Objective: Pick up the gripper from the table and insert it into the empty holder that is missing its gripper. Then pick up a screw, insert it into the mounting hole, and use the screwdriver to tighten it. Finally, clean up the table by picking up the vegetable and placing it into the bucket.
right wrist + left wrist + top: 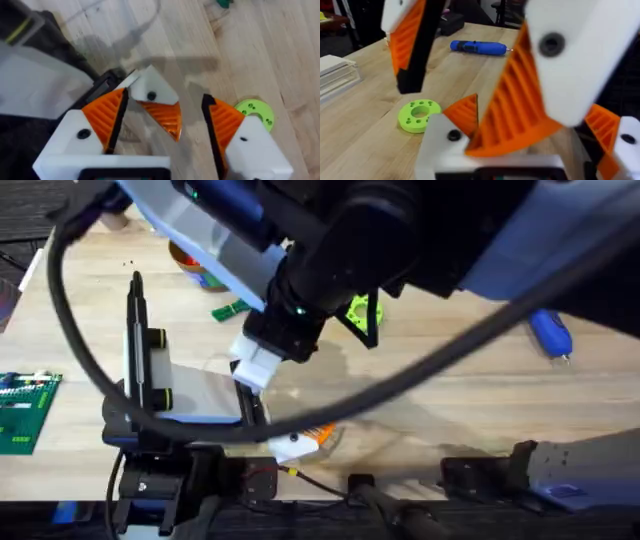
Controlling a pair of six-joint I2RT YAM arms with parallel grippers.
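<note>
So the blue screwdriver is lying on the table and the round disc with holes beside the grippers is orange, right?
Not quite. The blue screwdriver does lie on the table, but the round disc with holes is bright green, not orange, as the left wrist view shows. The orange parts there are the ribbed finger pads.

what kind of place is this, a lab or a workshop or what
Probably a robotics lab or workbench: a wooden table holds a blue screwdriver, a green circuit board lies at its edge, and two robot arms work over it.

Light wood desk [440,380] w/ blue screwdriver [549,333], green disc [419,115], green circuit board [22,412], orange bucket [190,264], vegetable [229,310].
</note>
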